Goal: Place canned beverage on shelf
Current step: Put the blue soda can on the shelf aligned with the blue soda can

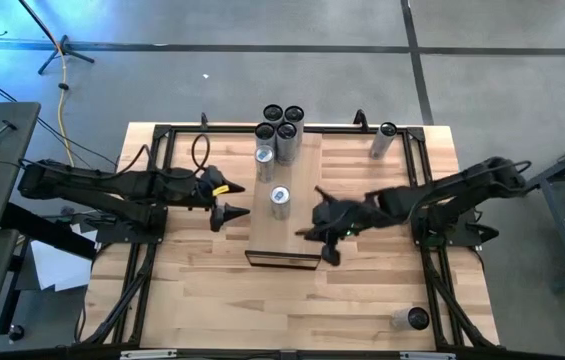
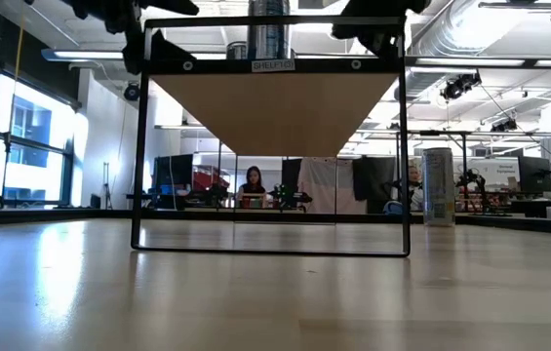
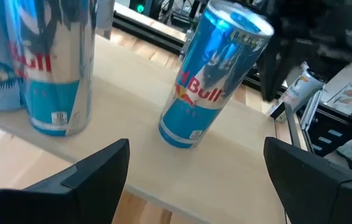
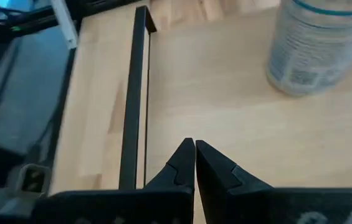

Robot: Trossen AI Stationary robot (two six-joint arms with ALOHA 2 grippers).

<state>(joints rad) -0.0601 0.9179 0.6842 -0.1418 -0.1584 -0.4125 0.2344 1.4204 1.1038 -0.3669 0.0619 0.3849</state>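
The lone Red Bull can stands upright on the shelf, apart from the cluster of cans at the shelf's far end, its long axis vertical. In the left wrist view we see that can straight ahead, between the left gripper's fingers in line of sight but beyond their tips, untouched. The left gripper sits just beside the shelf's left edge with its jaws spread wide and nothing in them. The right gripper hovers over the shelf's right side, fingers pinched together on nothing, with a can ahead of it. We judge the left arm nearer. Another can stands on the tabletop, near the right front corner.
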